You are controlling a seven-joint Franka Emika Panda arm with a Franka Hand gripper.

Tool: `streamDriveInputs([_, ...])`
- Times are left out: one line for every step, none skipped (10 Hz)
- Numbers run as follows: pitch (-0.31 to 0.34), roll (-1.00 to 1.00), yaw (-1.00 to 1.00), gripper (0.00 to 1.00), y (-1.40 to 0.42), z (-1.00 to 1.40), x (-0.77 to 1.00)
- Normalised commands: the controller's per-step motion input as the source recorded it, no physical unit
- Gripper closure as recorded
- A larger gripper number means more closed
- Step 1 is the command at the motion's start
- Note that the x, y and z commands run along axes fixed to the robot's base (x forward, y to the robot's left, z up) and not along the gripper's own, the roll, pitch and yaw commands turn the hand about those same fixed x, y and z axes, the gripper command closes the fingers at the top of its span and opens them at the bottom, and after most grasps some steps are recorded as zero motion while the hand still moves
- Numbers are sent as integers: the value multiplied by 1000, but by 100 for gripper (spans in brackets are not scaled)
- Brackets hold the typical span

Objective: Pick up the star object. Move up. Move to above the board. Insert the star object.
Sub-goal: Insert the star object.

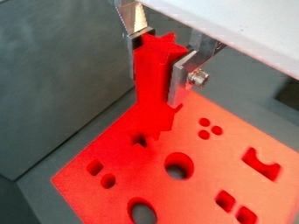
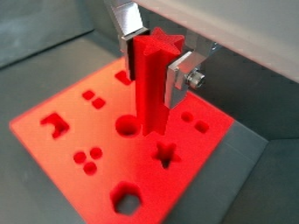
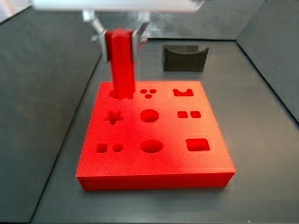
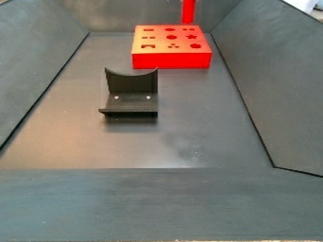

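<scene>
The star peg (image 1: 153, 83) is held upright, clamped between the two silver fingers (image 2: 179, 77) of the pincer (image 2: 155, 54), which is closed on its upper end. The peg's lower end is seen at the top face of the board (image 3: 158, 162), near a far corner; whether it touches cannot be told. The star recess (image 2: 166, 154) lies just beside the peg's foot, unfilled. The board rests on the counter (image 4: 190, 123). Well apart from the pincer, the fixture (image 4: 128, 92) stands on the counter.

We see even, bright light; the board (image 3: 152, 131) glows oversaturated red, the gripper (image 1: 158, 52) at the star peg looks soft, shadows faint.
</scene>
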Motion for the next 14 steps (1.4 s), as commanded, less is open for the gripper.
streamDriveInputs([-79, 146, 934, 100, -26, -934, -300])
streamDriveInputs([-140, 116, 680, 100, -200, -663, -520])
streamDriveInputs([-210, 7, 369, 100, -186, -383, -314])
streamDriveInputs([-113, 0, 63, 100, -177, -420, 0])
streamDriveInputs([-14, 134, 594, 100, 0, -454, 0])
streamDriveInputs([0, 167, 823, 100, 31, -494, 111])
streamDriveInputs([0, 191, 823, 100, 40, -423, 134])
streamDriveInputs([53, 53, 406, 100, 77, 0, 0])
streamDriveInputs([-41, -17, 0, 100, -40, -34, 0])
streamDriveInputs([-6, 0, 0, 100, -26, -97, 31])
streamDriveInputs([0, 64, 54, 100, -46, -146, 186])
streamDriveInputs([0, 74, 17, 100, -57, -137, 271])
streamDriveInputs([0, 93, 51, 100, -40, -140, 283])
streamDriveInputs([19, 104, 114, 100, -9, -169, 260])
